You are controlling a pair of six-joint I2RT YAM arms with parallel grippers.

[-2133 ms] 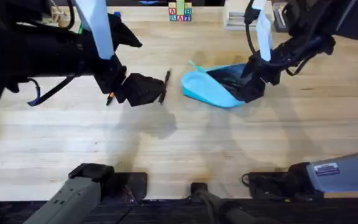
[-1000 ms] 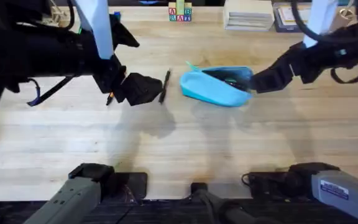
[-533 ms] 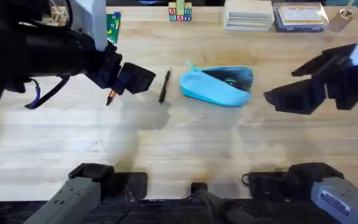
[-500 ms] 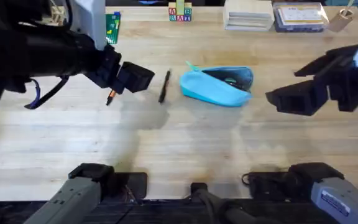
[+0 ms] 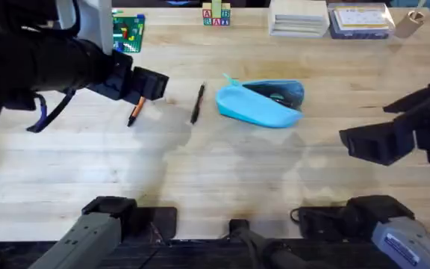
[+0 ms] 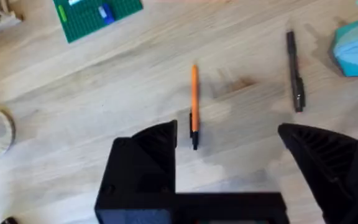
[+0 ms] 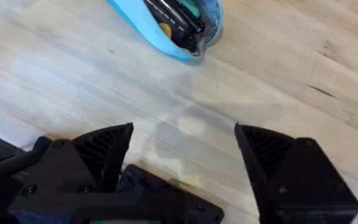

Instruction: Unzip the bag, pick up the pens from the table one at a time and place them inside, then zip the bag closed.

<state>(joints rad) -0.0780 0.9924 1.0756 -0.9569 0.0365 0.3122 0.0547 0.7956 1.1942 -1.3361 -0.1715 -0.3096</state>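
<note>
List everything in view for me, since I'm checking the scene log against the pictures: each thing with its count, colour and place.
pouch: one, light blue, open with dark things inside, middle of the table toward the far side
black pen: one, black, lying on the table just left of the pouch
orange pen: one, orange with a black tip, lying left of the black pen
building plate: one, green, far left of the table
letter blocks: a small stack, mixed colours, far edge, middle
boxes: two, white and dark-lidded, far right edge
table: one, light wood
left gripper: black, fingers open, over the orange pen's tip
right gripper: black, fingers open, empty, right of the pouch
</note>
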